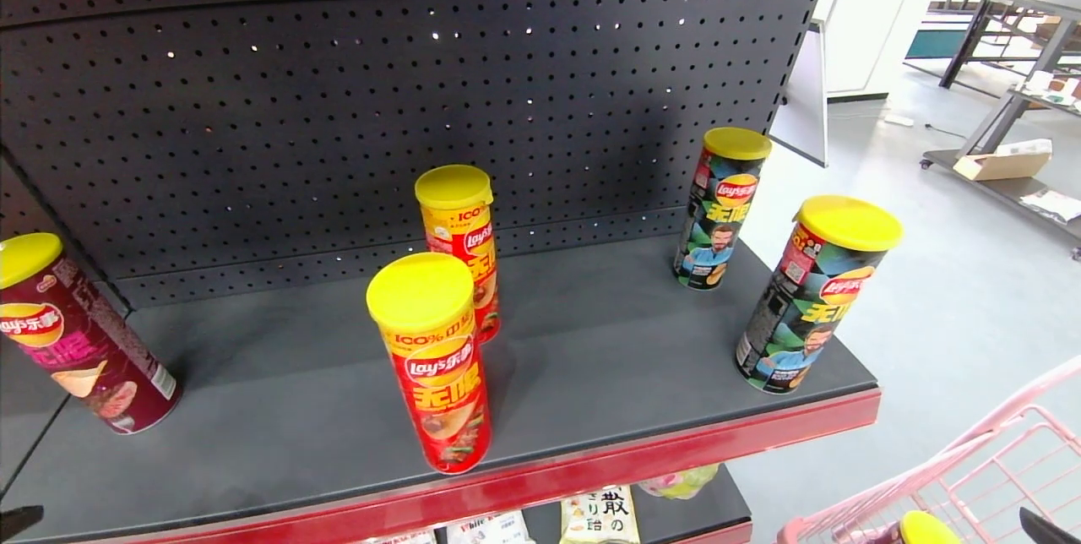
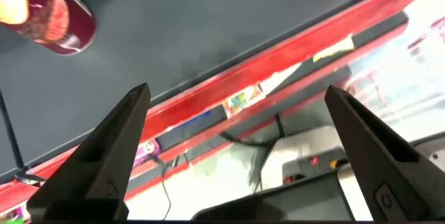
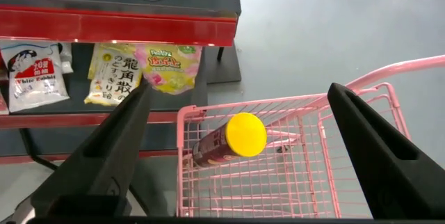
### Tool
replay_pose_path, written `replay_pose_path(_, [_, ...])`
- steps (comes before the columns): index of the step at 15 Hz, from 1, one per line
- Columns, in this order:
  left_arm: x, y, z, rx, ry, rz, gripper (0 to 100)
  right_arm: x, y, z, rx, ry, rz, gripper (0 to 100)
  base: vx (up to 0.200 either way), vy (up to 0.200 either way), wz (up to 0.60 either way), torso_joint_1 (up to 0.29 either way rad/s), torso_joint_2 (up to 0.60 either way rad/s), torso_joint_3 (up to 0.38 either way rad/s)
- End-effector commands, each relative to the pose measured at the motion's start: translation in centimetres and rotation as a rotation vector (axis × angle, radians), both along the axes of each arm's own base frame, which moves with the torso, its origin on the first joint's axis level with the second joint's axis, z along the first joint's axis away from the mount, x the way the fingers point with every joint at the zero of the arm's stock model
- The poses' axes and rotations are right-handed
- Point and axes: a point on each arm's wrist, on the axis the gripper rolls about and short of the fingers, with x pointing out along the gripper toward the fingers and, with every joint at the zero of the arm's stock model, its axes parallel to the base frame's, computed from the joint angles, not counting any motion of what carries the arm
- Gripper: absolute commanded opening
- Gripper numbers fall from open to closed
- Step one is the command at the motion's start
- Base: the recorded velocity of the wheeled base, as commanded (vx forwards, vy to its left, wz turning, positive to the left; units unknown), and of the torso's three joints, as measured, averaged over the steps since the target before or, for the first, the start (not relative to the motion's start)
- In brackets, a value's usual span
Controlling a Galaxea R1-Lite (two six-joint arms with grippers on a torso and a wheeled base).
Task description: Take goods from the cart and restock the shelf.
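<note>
On the dark shelf point(image 1: 591, 341) stand a maroon chip can point(image 1: 76, 333), two red cans point(image 1: 435, 362) point(image 1: 460, 244) and two green-black cans point(image 1: 719, 208) point(image 1: 811, 295), all upright with yellow lids. A pink cart point(image 3: 278, 175) below the shelf's right end holds a dark can with a yellow lid point(image 3: 233, 139), lying tilted. My right gripper point(image 3: 238, 90) hangs open above that can, apart from it. My left gripper point(image 2: 236, 90) is open and empty, at the shelf's red front edge point(image 2: 229, 78) near the maroon can point(image 2: 49, 15).
Snack bags point(image 3: 111, 71) lie on the lower shelf beneath the red lip point(image 3: 118, 26). A perforated back panel point(image 1: 405, 88) closes the shelf behind the cans. Wide gaps remain between the cans. Grey floor and metal racks point(image 1: 1005, 62) lie to the right.
</note>
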Motion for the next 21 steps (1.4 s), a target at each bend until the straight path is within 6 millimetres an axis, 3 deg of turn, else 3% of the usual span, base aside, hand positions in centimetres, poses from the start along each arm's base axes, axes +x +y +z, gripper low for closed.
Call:
replay_pose_path(1, [-0.57,0.24,-0.04,-0.011,-0.029,0.004,100,-0.06,-0.02,0.0,0.0,-0.004,-0.001,100,0.0,0.0,0.0,0.0,0.0,0.0])
replay_pose_path(11, [-1.08,0.56,-0.34,0.005,-0.052,0.039,100,-0.03,0.01,-0.16,-0.013,0.006,0.011,100,-0.18,0.0,0.0,-0.002,0.0,0.002])
replay_pose_path(13, [-1.11,0.57,-0.65,0.008,-0.049,0.036,100,-0.03,0.01,-0.16,-0.015,0.006,0.012,100,0.0,0.0,0.0,0.0,0.0,0.0])
replay_pose_path(21, [-1.52,0.73,-1.01,0.003,-0.062,0.034,100,0.09,0.04,-0.56,-0.032,0.027,0.021,100,0.0,0.0,-0.6,0.007,0.0,0.004])
